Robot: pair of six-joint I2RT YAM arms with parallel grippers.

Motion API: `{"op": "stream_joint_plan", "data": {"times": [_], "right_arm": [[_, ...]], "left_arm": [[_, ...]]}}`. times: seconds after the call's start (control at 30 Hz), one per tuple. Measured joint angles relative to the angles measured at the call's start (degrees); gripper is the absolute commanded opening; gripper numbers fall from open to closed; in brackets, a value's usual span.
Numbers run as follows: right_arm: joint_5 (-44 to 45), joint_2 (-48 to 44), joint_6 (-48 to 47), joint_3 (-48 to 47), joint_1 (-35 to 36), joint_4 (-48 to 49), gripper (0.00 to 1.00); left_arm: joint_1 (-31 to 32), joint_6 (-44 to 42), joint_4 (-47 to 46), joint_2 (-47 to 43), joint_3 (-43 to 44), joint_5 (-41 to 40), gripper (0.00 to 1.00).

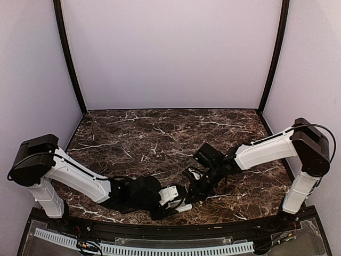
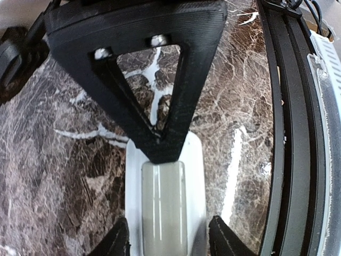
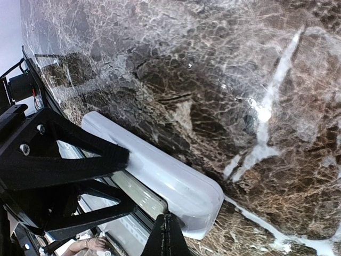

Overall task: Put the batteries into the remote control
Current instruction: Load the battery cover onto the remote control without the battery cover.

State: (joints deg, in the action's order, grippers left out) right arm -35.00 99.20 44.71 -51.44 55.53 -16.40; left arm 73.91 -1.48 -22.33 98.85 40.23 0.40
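White remote control on marble bench, left pincer parted astride it, grip unclear, right pincer closed, tip touching its face

No legible text, label, brand, number or sign in any of the three views; nothing readable on the remote control or the marble counter.
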Motion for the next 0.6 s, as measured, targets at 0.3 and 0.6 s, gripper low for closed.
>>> {"op": "stream_joint_plan", "data": {"times": [0.3, 0.6], "right_arm": [[1.8, 0.0, -0.1, -0.8, 0.5, -1.4, 0.01], [3.3, 0.2, -0.3, -2.0, 1.2, -3.3, 0.01]], "left_arm": [[0.2, 0.7, 4.9, -7.3, -2.4, 0.3, 0.62], [0.2, 2.4, 3.7, -8.5, -2.1, 0.8, 0.13]]}}
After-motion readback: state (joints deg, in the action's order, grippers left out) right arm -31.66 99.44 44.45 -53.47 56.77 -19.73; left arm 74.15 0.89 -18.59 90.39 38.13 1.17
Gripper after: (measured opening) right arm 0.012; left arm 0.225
